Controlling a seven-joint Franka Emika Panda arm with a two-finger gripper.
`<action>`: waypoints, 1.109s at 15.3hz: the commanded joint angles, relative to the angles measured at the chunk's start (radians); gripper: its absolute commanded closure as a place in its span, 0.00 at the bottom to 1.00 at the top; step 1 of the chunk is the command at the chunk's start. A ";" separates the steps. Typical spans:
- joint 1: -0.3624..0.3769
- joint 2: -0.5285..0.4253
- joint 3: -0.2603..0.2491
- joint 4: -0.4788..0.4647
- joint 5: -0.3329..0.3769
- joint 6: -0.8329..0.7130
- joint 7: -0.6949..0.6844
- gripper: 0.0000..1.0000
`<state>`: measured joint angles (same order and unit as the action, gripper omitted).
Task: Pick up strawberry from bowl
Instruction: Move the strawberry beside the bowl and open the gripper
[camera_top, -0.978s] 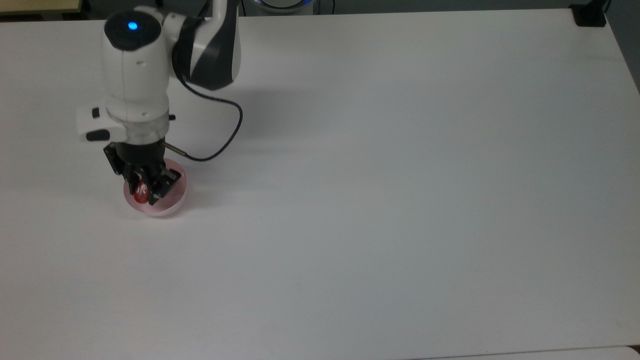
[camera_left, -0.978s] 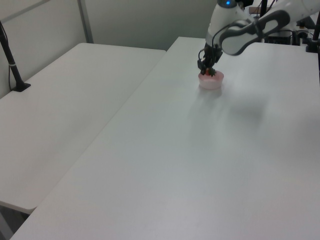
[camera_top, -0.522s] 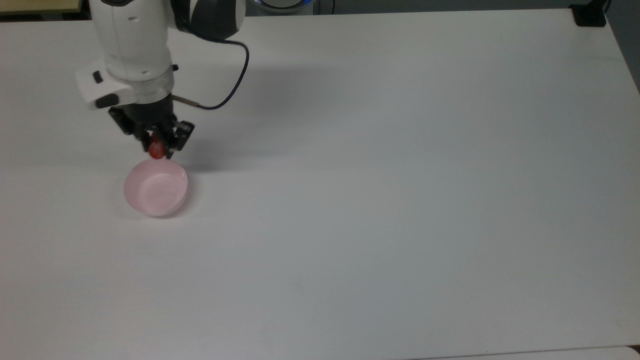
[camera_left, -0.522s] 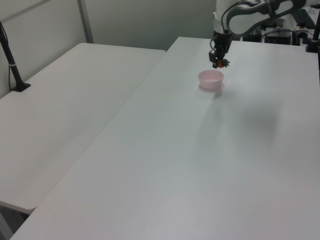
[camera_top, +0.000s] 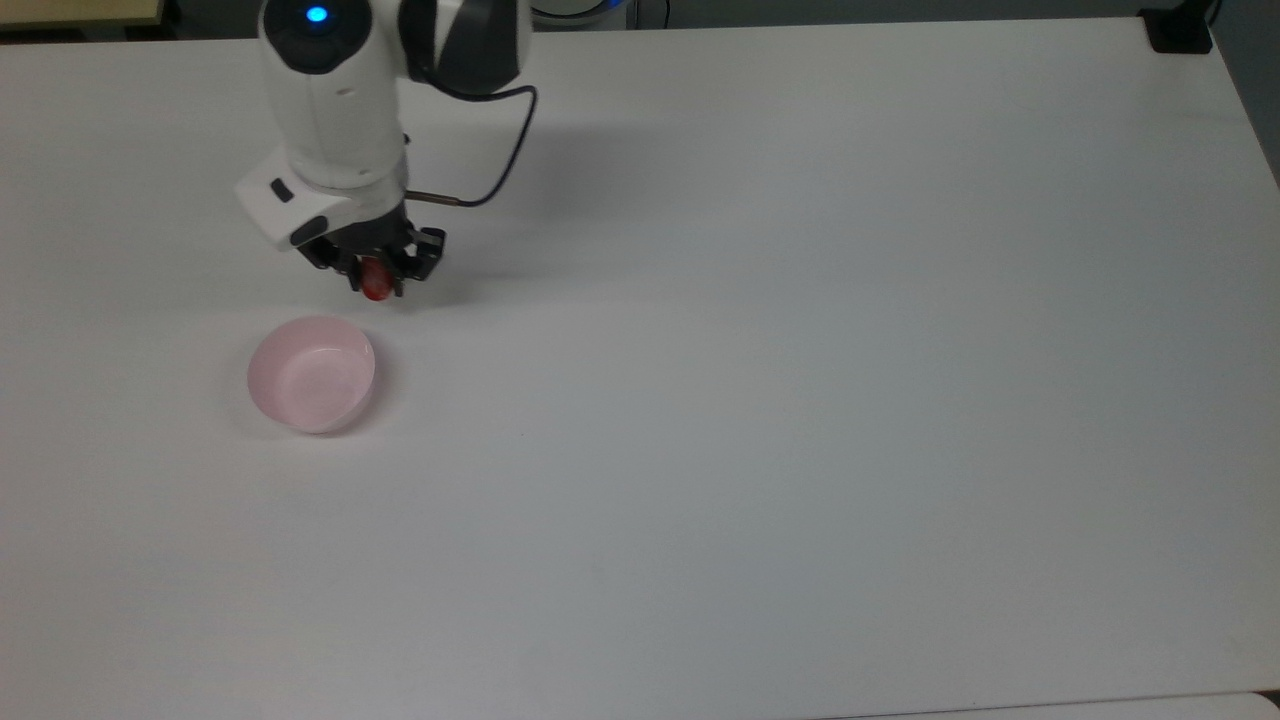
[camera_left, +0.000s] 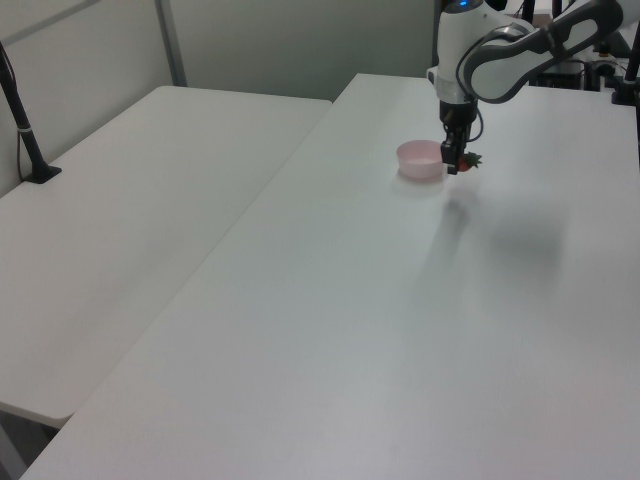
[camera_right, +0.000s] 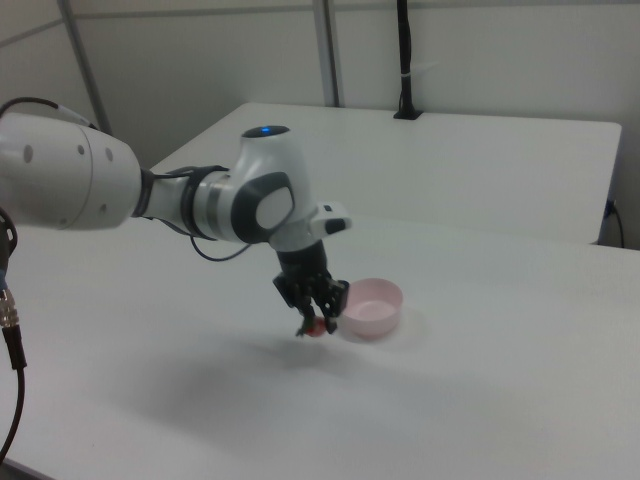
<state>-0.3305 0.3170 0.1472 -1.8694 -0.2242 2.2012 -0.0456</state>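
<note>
The red strawberry (camera_top: 375, 281) (camera_left: 466, 161) (camera_right: 317, 327) hangs in the air between the black fingers of my gripper (camera_top: 377, 278) (camera_left: 458, 162) (camera_right: 318, 322), which is shut on it. The pale pink bowl (camera_top: 311, 374) (camera_left: 421, 160) (camera_right: 371, 306) stands empty on the white table (camera_top: 800, 400). In the top view the gripper is above and to the right of the bowl, outside its rim. In the right view the berry hangs just to the left of the bowl, a little above the table.
A second white table (camera_left: 130, 210) adjoins on the left view's left, with a black post (camera_left: 22, 120) on it. A dark cable (camera_top: 500, 150) loops from the wrist. A black mount (camera_top: 1180, 30) sits at the top view's far right corner.
The gripper lifted the strawberry out of the bowl, then carried it to the top view's right, away from the bowl. The bowl stayed in place and is empty.
</note>
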 joint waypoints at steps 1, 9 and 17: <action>-0.113 -0.035 0.011 -0.033 -0.012 0.002 -0.175 0.73; -0.223 0.040 0.009 -0.024 -0.020 0.101 -0.286 0.65; -0.229 -0.002 0.011 -0.016 -0.007 0.106 -0.119 0.00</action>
<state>-0.5684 0.3808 0.1472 -1.8706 -0.2253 2.2992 -0.2695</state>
